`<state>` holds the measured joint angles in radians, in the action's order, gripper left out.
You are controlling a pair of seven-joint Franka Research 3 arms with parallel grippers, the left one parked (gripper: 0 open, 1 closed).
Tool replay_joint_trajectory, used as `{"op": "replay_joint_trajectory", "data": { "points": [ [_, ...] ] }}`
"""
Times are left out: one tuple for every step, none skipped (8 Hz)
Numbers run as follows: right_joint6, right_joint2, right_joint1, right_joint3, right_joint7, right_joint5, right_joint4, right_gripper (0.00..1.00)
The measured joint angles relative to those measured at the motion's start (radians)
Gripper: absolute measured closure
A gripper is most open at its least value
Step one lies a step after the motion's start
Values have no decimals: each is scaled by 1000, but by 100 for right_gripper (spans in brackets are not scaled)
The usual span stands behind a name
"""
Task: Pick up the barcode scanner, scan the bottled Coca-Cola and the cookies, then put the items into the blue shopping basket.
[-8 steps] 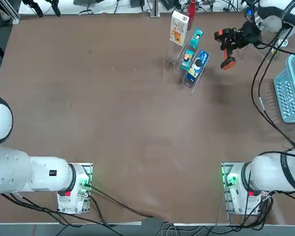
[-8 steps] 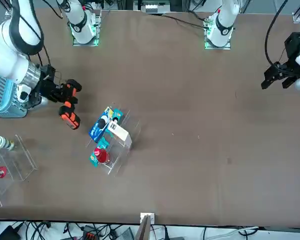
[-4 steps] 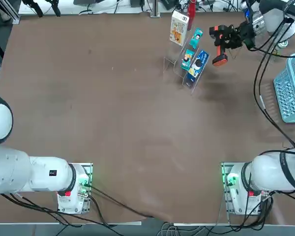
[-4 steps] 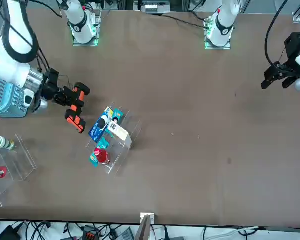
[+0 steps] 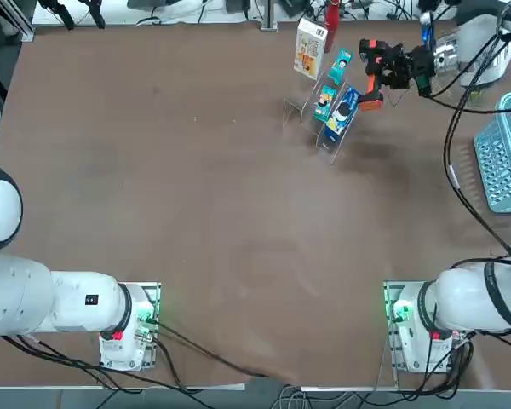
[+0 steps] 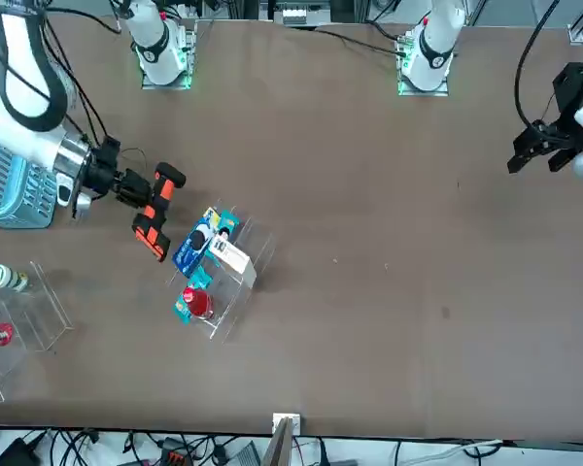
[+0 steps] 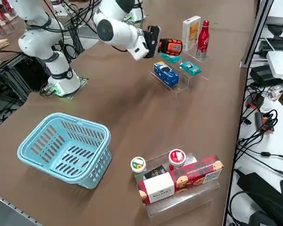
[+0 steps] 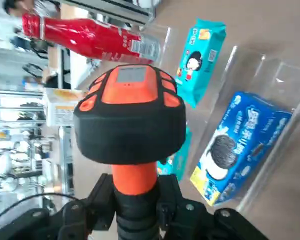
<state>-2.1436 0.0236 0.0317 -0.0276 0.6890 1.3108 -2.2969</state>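
My right gripper [image 5: 399, 68] is shut on the handle of the barcode scanner [image 5: 374, 75], a black and orange pistol shape held above the table just right of the clear display stand [image 5: 311, 115]. The wrist view looks over the scanner [image 8: 131, 117] head toward the stand. The bottled Coca-Cola [image 7: 203, 38] stands red and slim at the stand's back, next to the cookies [image 7: 191, 33], a white box with an orange picture. The blue shopping basket [image 7: 66, 148] sits on the table at the robot's right and holds nothing.
A blue cookie pack [image 7: 165, 74] and two teal packs [image 7: 190, 68] lie on the stand's lower steps. A second clear stand [image 7: 179, 188] holds a red biscuit box, a white-red box and two small round-lidded tubs. Cables trail from the right arm [image 5: 460, 145].
The right gripper has carried the scanner away from the basket side toward the display stand and farther back, turning its head toward the products. The grip is unchanged.
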Motion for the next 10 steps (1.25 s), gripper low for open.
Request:
{"op": "replay_joint_trajectory", "data": {
  "points": [
    [2,14,-5,0,86,94,-19,56],
    [14,39,-10,0,161,181,-31,56],
    [30,68,-12,0,201,242,-35,56],
    [37,93,-15,0,225,294,-36,56],
    [38,110,-27,0,244,353,-40,56],
    [38,124,-45,0,268,406,-48,56],
    [48,145,-58,0,290,454,-54,56],
    [80,175,-61,0,318,492,-57,56],
    [110,206,-61,2,349,513,-56,56],
    [123,228,-60,3,364,532,-55,56]
  ]
}}
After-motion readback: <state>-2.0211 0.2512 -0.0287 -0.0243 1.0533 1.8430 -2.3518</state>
